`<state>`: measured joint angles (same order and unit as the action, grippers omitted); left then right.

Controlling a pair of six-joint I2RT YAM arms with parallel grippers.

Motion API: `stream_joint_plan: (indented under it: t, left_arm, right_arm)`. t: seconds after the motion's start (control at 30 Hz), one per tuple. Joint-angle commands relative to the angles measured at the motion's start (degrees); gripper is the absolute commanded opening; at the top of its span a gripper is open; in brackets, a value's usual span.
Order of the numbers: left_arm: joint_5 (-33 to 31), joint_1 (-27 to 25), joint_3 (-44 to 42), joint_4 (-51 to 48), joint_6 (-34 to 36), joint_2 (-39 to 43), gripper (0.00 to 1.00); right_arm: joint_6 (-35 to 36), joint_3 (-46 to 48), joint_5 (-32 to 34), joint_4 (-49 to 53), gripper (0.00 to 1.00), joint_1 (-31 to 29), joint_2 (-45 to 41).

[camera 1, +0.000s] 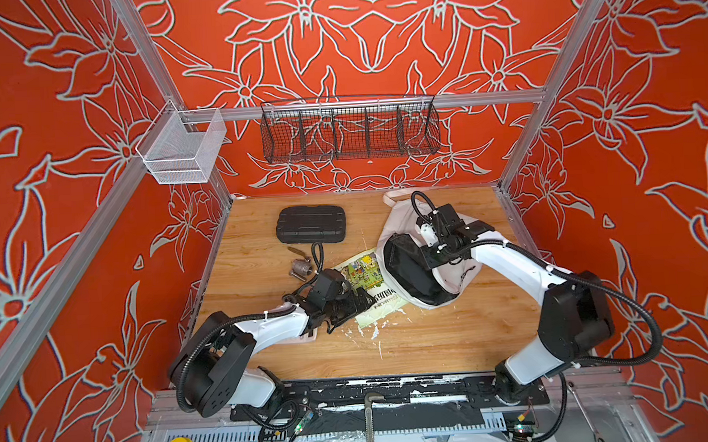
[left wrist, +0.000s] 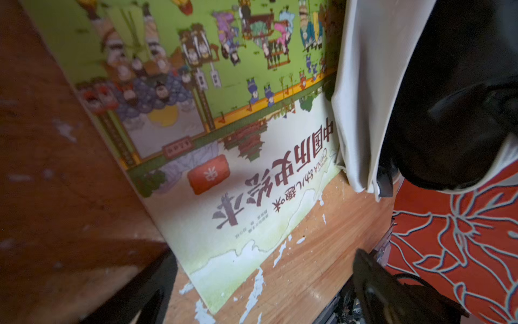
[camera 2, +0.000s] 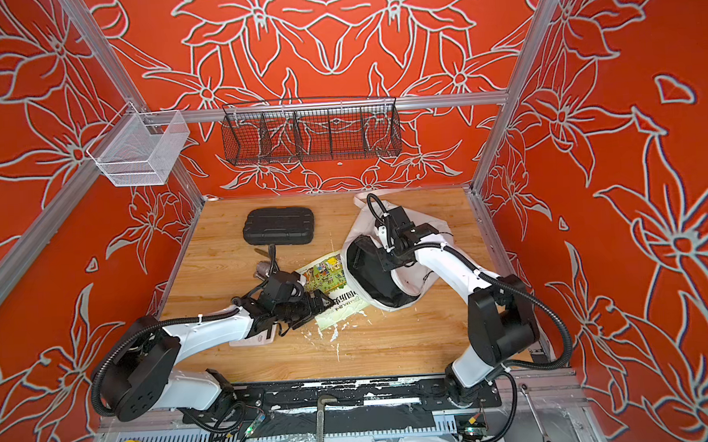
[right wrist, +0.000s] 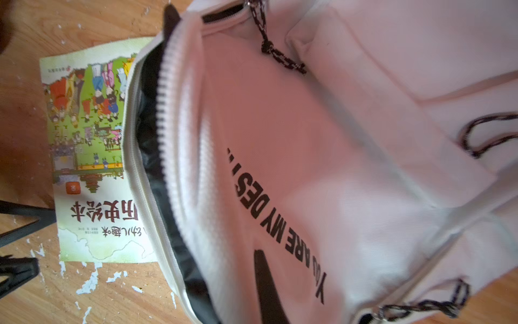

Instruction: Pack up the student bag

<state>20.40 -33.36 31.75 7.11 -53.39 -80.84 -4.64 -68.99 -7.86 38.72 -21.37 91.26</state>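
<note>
The student bag (camera 1: 394,224) is a white fabric backpack with black "YOU ARE MY DESTINY" print (right wrist: 280,224). It lies at the right middle of the wooden table, its black-lined mouth (camera 1: 409,273) gaping toward the left. My right gripper (camera 1: 429,261) is shut on the bag's front panel beside the zip; one black finger (right wrist: 265,280) lies on the fabric. A green picture book (camera 1: 363,277) lies flat, one edge tucked under the bag's mouth. My left gripper (left wrist: 260,303) is open, low over the book's near corner (left wrist: 213,294), touching nothing.
A black hard case (camera 1: 311,224) lies at the back left, with metal fittings (camera 1: 300,268) in front of it. A flat white item (camera 2: 258,339) shows under my left wrist. White flakes (camera 1: 375,333) litter the wood. A black wire basket (camera 1: 349,130) and a white one (camera 1: 182,152) hang at the back.
</note>
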Motion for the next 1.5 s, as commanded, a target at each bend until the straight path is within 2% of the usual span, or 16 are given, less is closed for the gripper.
stream_joint_plan:
  t: [0.0, 0.27, 0.5, 0.63, 0.83, 0.93, 1.1, 1.2, 1.33, 1.47]
  left_arm:
    - [0.2, 0.3, -0.4, 5.2, 0.2, -0.3, 0.97]
    - [2.7, 0.4, -0.4, 12.3, 0.7, -0.7, 0.97]
    - [1.0, 0.7, -0.1, 15.0, -0.3, -3.6, 0.99]
    - [1.2, 0.8, -0.8, 19.0, -2.4, -6.6, 0.93]
    - [-0.4, 0.7, -1.6, 21.1, -4.1, -8.5, 0.76]
    - [-1.4, 0.7, -0.9, 18.9, -2.7, -8.3, 0.61]
    - [-4.7, 0.7, 0.1, 14.2, 0.2, -6.9, 0.2]
    - [-5.6, 0.8, 1.9, 10.3, 3.3, -6.4, 0.02]
    - [-5.6, 0.7, 4.0, 6.5, 6.6, -5.7, 0.0]
    - [-2.7, 1.2, 6.4, 1.9, 11.2, -3.1, 0.0]
  right_arm:
    - [-1.7, 1.6, -1.5, 1.4, 0.0, 0.0, 2.7]
    - [-3.3, 2.7, -3.1, -0.2, 0.0, -0.7, 5.0]
    - [-3.6, 2.4, -4.1, -0.4, 0.0, -1.3, 5.8]
    - [-4.1, 2.5, -4.6, -0.7, 0.0, -1.4, 6.1]
    - [-4.7, 2.6, -4.4, -0.7, 0.0, -1.8, 5.5]
    - [-4.4, 1.7, -3.6, 0.2, 0.0, -1.7, 4.4]
    - [-2.1, -2.1, 0.2, 4.1, 0.0, -1.7, 1.8]
    - [-0.8, -4.5, 2.4, 6.3, 0.0, -1.7, 0.5]
    - [1.2, -7.8, 6.1, 8.7, 0.0, -1.5, -0.8]
    - [3.9, -11.5, 9.9, 11.0, 0.0, -0.2, -1.3]
